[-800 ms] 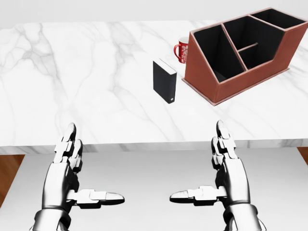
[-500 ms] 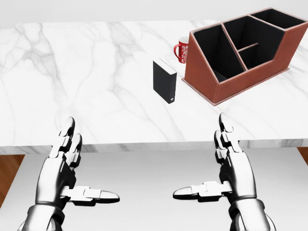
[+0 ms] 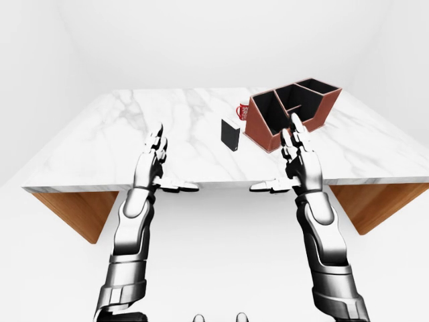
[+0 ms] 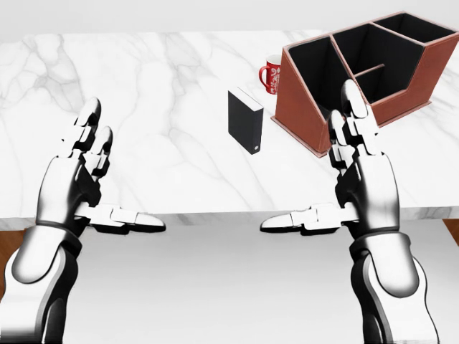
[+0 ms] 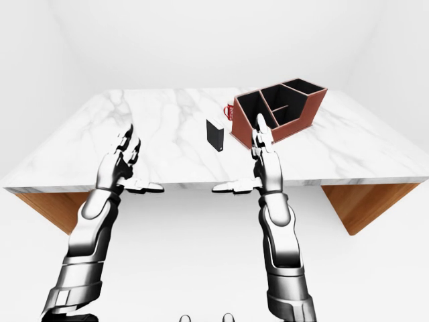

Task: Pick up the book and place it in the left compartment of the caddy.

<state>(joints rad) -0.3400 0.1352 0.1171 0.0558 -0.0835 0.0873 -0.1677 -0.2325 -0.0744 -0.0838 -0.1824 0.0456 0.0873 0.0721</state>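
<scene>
Book [image 4: 245,120] is standing upright on the marble tabletop [image 4: 158,86], just left of the caddy [image 4: 362,75], well apart from both hands. Left hand [image 4: 75,179] and right hand [image 4: 358,183] are hovering at the tabletop's near edge, fingers [image 4: 350,107] spread and grasping nothing.

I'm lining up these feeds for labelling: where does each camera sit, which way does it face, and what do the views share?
Head view: on the head, angled down at the marble table; book, caddy, mug; both open robot hands, left robot hand, right robot hand.
Left-eye view: on the head, wider; whole table, both full arms.
Right-eye view: nearly the same, things shifted left.
Shared: all three show book, caddy, hands.
</scene>
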